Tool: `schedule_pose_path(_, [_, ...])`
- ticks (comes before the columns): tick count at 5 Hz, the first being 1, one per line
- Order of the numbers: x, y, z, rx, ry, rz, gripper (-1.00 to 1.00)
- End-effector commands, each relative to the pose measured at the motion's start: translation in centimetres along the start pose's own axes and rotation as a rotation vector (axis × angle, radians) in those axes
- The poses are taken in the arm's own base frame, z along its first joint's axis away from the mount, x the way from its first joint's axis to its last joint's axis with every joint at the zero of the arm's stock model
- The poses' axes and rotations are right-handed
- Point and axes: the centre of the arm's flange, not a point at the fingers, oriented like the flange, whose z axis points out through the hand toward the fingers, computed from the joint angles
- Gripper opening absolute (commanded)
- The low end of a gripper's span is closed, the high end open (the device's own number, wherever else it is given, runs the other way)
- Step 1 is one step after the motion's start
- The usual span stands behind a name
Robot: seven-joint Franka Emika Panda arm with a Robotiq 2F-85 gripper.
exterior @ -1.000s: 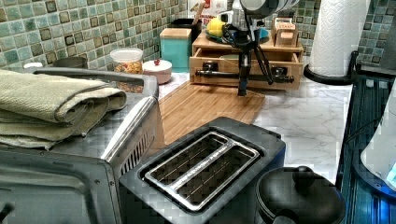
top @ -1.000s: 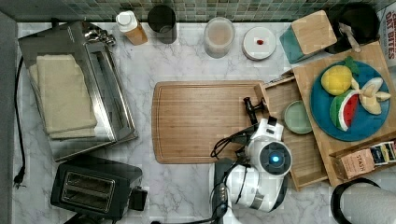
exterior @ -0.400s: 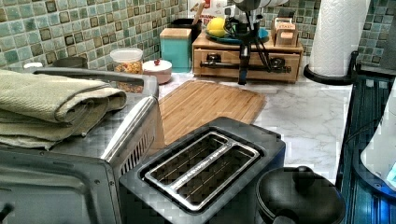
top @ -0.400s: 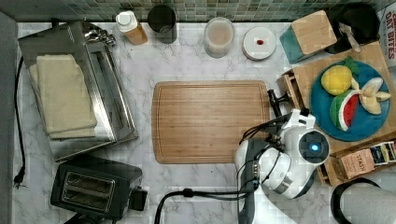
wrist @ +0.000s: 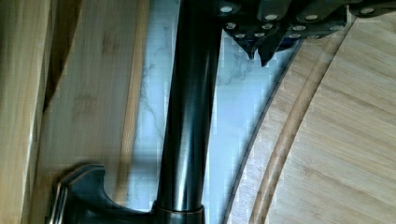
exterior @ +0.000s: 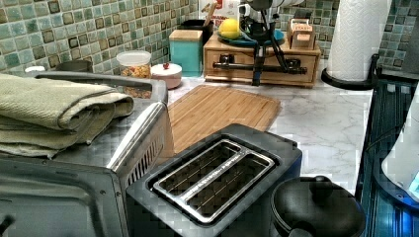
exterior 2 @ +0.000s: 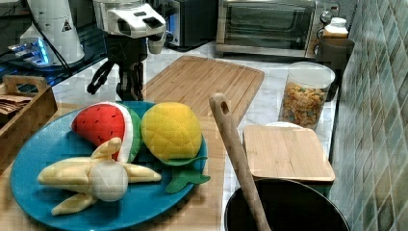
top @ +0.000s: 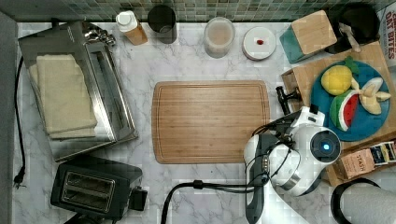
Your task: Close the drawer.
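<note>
Drawer: light-wood drawer [exterior: 262, 59] with long black bar handle [wrist: 189, 116] sits pushed flush into the wooden cabinet [exterior: 301, 58] under the blue plate [top: 362, 128] | Fingers: dark fingers [wrist: 261, 44] together beside the handle, gripping nothing | Gripper [exterior: 258, 74] at drawer front, above the white marble table [top: 205, 65], beside the rounded bamboo cutting board [top: 210, 121].

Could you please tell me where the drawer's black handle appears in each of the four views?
Top view: handle at the cutting board's right, beside the arm.
Left view: handle across the drawer front, upper middle.
Right view: hidden behind the cabinet and plate.
Wrist view: dark bar running lengthwise.
Shared landmark: cutting board.
</note>
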Motion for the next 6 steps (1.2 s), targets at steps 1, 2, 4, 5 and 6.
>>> schedule_pose_path(1, [0.2, 9.7, -10.53, -0.207, 0.122, 0.124, -1.0])
schedule_pose_path(2, [0.21, 9.7, -10.54, -0.207, 0.122, 0.124, -1.0])
schedule_pose_path(4, [0.2, 9.7, -10.54, -0.207, 0.122, 0.125, -1.0])
schedule_pose_path(5, [0.19, 9.71, -10.54, -0.207, 0.122, 0.124, -1.0])
schedule_pose_path(6, [0.2, 9.7, -10.54, -0.207, 0.122, 0.124, -1.0])
